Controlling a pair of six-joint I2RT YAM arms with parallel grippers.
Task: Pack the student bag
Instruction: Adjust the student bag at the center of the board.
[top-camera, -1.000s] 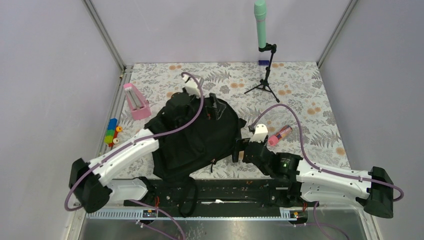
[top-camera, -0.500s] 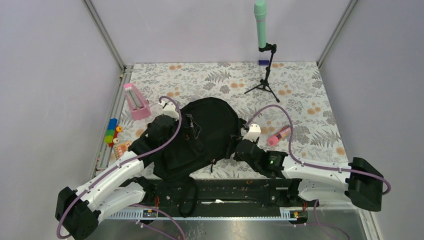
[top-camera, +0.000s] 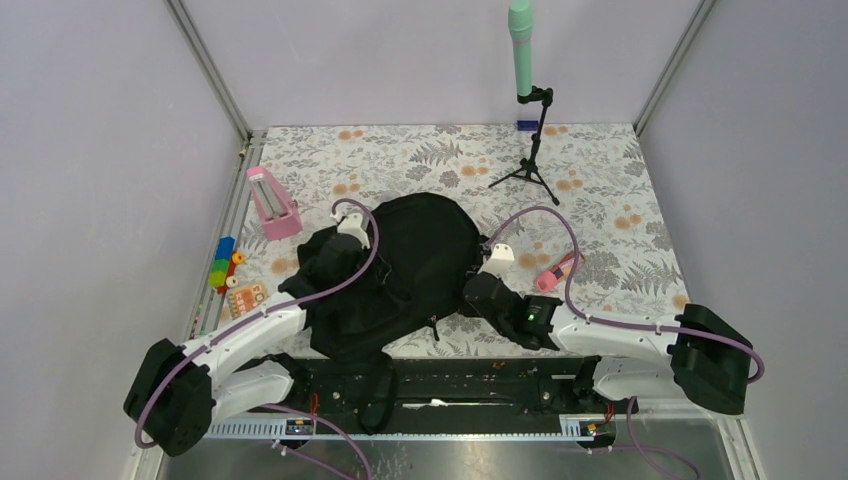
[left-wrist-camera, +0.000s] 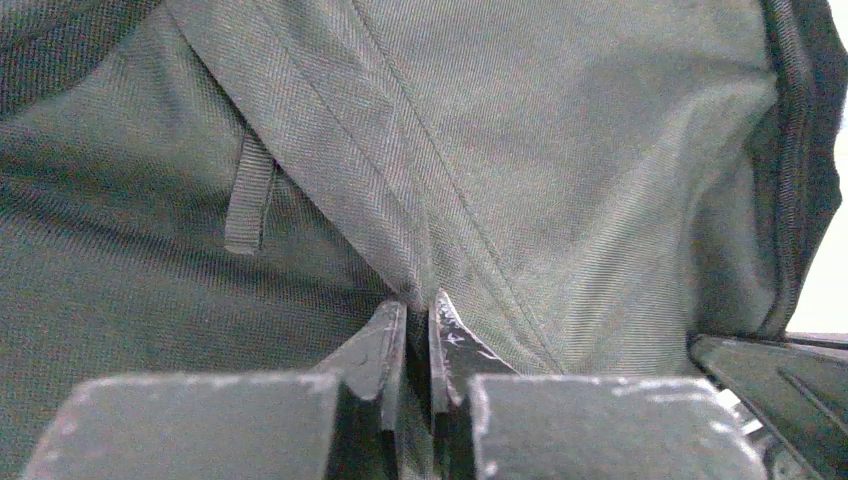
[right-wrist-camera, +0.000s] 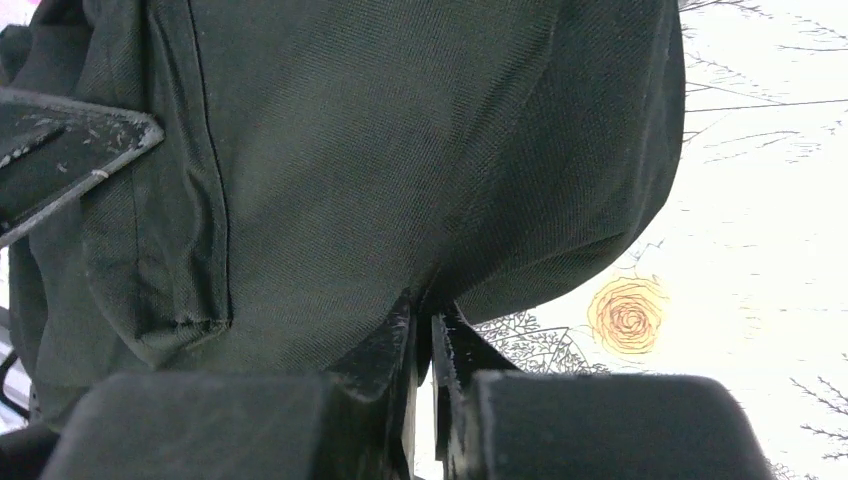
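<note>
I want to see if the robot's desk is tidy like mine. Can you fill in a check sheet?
Surface: flowery table cover.
Job's things: student bag lying in the middle.
Clutter: pink metronome and coloured blocks left; pink tube right; green stick on tripod at back.
Grippers: left gripper and right gripper each pinch a fold of the bag.
Cables: purple cables loop over both arms.
Surroundings: plain pale walls.

Left arm (top-camera: 250, 325) and right arm (top-camera: 620, 335): white link shells, black joint housings; purple cable (top-camera: 540, 209) looped along each; left gripper (left-wrist-camera: 418, 312) fingers (left-wrist-camera: 385, 350) black, tapered, scuffed
</note>
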